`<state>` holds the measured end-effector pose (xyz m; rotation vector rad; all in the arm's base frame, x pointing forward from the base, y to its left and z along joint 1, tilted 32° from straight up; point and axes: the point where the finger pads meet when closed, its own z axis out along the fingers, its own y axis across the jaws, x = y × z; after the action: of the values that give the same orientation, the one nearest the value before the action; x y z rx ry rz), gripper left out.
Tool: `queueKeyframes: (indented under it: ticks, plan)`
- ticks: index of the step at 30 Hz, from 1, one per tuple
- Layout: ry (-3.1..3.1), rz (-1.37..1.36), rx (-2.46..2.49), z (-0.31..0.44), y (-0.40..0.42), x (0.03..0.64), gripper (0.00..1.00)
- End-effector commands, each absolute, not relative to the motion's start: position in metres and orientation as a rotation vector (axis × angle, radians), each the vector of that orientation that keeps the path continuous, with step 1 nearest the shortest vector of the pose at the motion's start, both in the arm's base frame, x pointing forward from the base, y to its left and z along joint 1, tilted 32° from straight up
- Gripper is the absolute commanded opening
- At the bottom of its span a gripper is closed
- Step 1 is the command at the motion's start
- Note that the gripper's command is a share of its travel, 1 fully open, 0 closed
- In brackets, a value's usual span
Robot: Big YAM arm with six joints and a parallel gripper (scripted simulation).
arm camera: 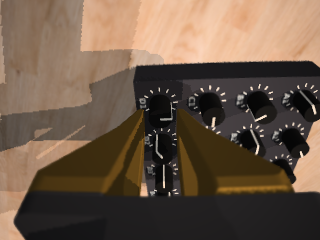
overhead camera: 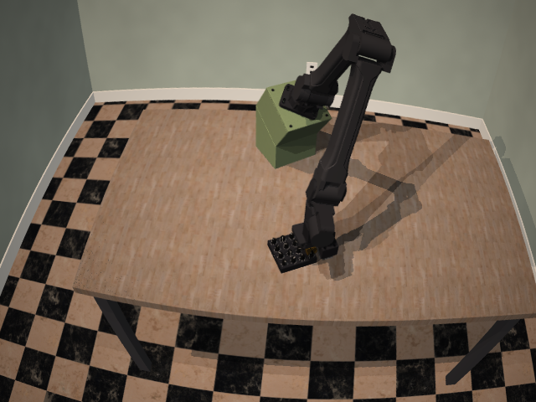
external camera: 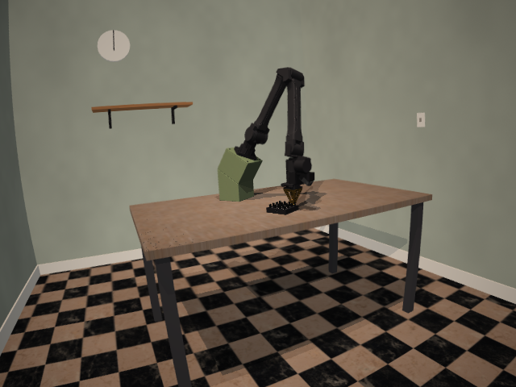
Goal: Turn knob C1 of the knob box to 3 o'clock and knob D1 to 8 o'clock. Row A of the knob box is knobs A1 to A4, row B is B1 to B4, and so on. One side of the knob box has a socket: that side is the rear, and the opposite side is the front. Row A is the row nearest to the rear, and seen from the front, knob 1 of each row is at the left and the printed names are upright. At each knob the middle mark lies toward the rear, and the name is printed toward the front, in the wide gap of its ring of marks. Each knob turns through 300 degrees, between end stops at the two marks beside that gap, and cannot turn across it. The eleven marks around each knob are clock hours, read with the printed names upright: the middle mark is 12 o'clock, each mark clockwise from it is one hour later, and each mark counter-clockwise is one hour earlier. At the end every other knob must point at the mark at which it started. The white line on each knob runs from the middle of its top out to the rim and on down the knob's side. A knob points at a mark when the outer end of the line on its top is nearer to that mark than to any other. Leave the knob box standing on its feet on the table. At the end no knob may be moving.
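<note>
The black knob box [overhead camera: 289, 255] [external camera: 281, 208] [arm camera: 225, 75] stands on the table near its middle. In the wrist view the far row reads D1, C1, then two more knobs from left to right. Knob D1 [arm camera: 160, 106] is at the box's left corner and knob C1 [arm camera: 211, 105] is right of it, its white line pointing toward the camera. My gripper [arm camera: 160, 119] [overhead camera: 310, 250] [external camera: 292, 201] points down over the box, its yellow fingers a narrow gap apart. The tips flank D1's near side, and the two knobs in front of D1 lie in the gap. I see no grip on any knob.
The arm rises from a green base block [overhead camera: 283, 134] [external camera: 235, 176] at the back of the table [overhead camera: 182, 194] [external camera: 200, 225]. A wall shelf [external camera: 141, 106] and a clock [external camera: 113, 45] hang far behind.
</note>
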<state>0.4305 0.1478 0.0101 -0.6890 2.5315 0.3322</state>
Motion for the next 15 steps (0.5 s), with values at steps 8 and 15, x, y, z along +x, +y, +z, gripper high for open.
queueKeyframes:
  ticks: [8, 15]
  plan:
    - [2.495, 0.329, -0.686, 0.0197, 0.1541, 0.4421, 0.18]
    - [2.495, 0.329, -0.686, 0.0197, 0.1541, 0.4421, 0.08]
